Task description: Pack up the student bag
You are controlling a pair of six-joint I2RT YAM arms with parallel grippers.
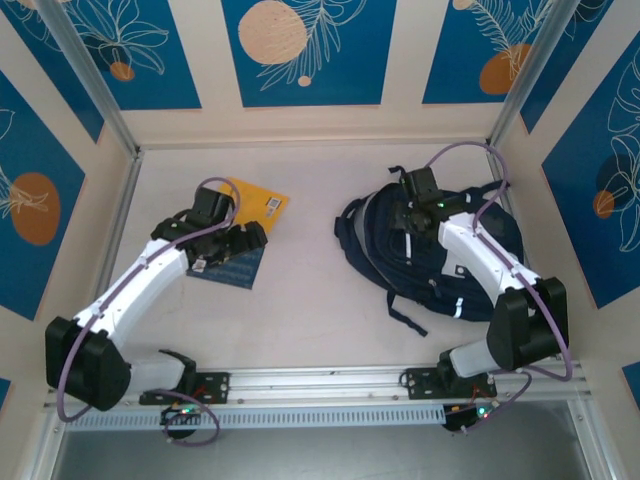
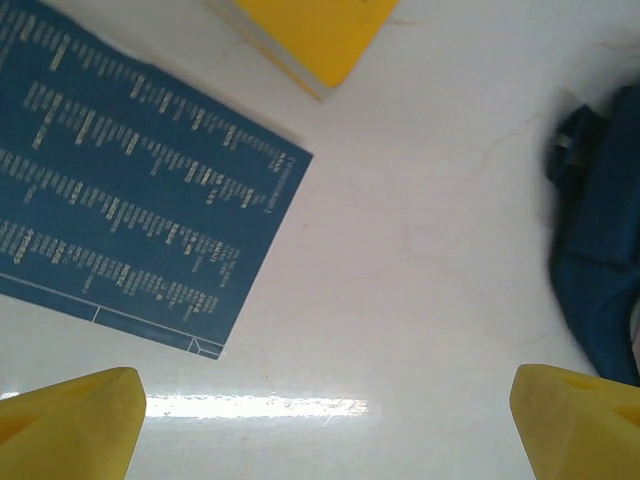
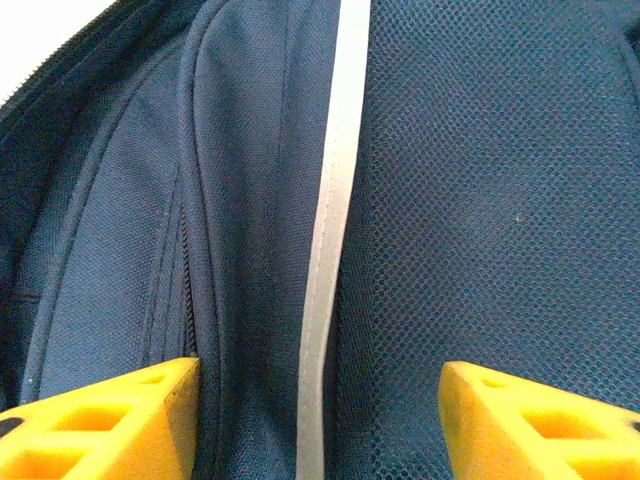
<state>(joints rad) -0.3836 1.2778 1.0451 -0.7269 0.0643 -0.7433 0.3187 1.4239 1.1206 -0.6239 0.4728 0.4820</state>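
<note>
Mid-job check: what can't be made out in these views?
- Top view: opening of the student bag, covered by the right hand; blue sheet partly under the left hand.
- Left wrist: yellow book cut off by the top edge; bag blurred at right.
- Right wrist: too close to tell which pocket.

Count: one student bag (image 1: 375, 240), one yellow book (image 1: 257, 200), one blue printed booklet (image 1: 236, 268). One counter (image 1: 310, 310) under all three. Two robot arms: left arm (image 1: 140, 280), right arm (image 1: 480, 258).
</note>
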